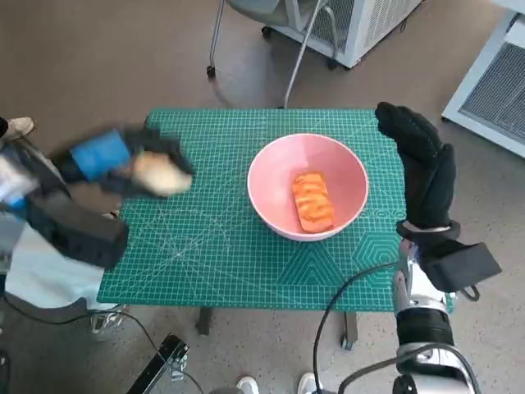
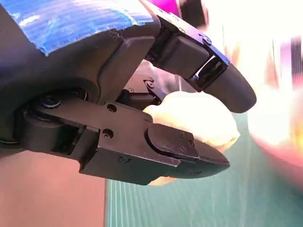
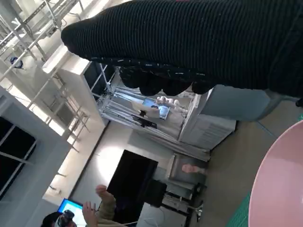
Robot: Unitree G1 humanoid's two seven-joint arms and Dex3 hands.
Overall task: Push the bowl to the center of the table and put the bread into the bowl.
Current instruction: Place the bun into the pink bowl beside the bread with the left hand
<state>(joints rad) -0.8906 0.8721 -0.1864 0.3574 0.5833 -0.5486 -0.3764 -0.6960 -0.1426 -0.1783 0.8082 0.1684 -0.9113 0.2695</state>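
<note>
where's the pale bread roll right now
In the head view the pale bread roll is held in the left hand above the green mat's left side, left of the pink bowl.

Pink bowl mid-table holds orange bread — pale bread held aloft.

pink bowl — orange bread, green gridded mat
</note>
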